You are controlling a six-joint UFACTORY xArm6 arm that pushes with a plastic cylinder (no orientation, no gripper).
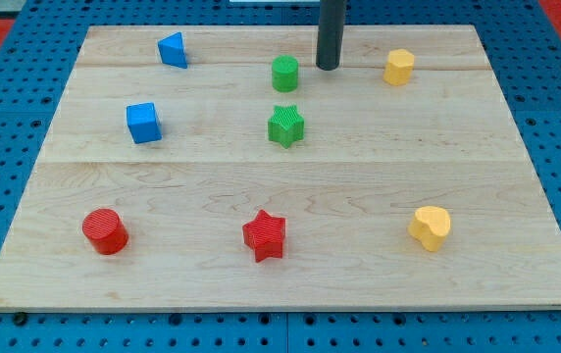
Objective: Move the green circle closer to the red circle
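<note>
The green circle [284, 74] stands near the view's top centre of the wooden board [280, 284]. The red circle [105, 231] stands at the view's bottom left, far from it. My tip [328, 67] is the lower end of the dark rod, just to the right of the green circle and slightly above it in the view, with a small gap between them.
A green star [285, 126] sits just below the green circle. A blue triangle-like block [174, 49] and a blue cube [143, 123] are at the left. A yellow hexagon-like block [398, 67] is at the top right, a yellow heart [430, 227] at the bottom right, a red star [265, 235] at bottom centre.
</note>
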